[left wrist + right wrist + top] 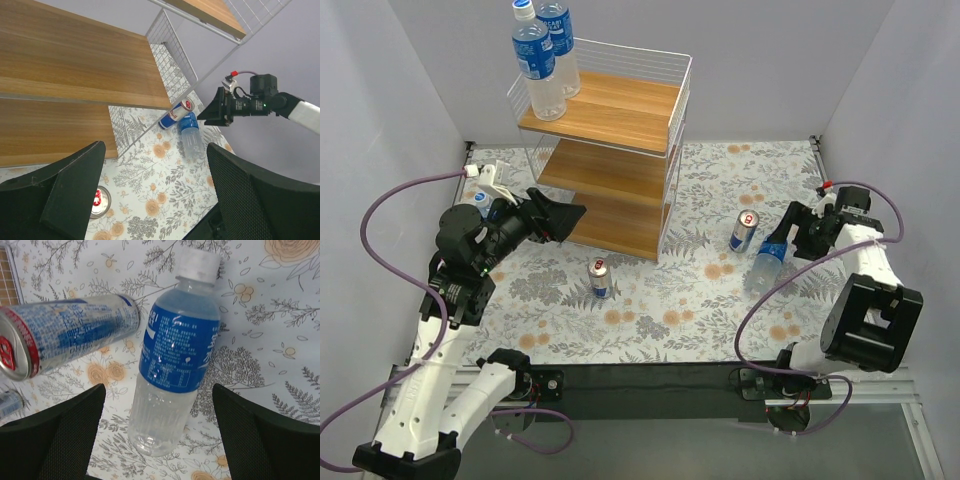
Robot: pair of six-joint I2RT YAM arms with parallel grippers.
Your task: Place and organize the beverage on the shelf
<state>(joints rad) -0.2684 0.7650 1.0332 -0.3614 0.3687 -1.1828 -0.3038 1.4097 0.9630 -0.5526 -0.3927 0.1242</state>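
From above: my right arm [870, 265] bends in over the flowered worktop [700, 320], my right jaws apart and holding nothing, just beside a fallen bottle [766, 262] that lies next to an upright can [744, 231]; this arm is much the nearer. My left arm [470, 260] aims my left jaws at the lower boards of the shelf [620, 110], where two bottles [540, 60] stand on the top tier; a second can [600, 278] stands on the worktop in front. Left wrist camera: fingers [65, 195] parted, nothing between them, shelf boards ahead, the fallen bottle [191, 137] well apart. Right wrist camera: the fallen bottle [175, 360] lies lengthwise up the gap between my fingers [265, 440], cap far, clear base near, the can [70, 340] to its left. The closing line looks square to its long axis, so I judge a descent onto the label comes next.
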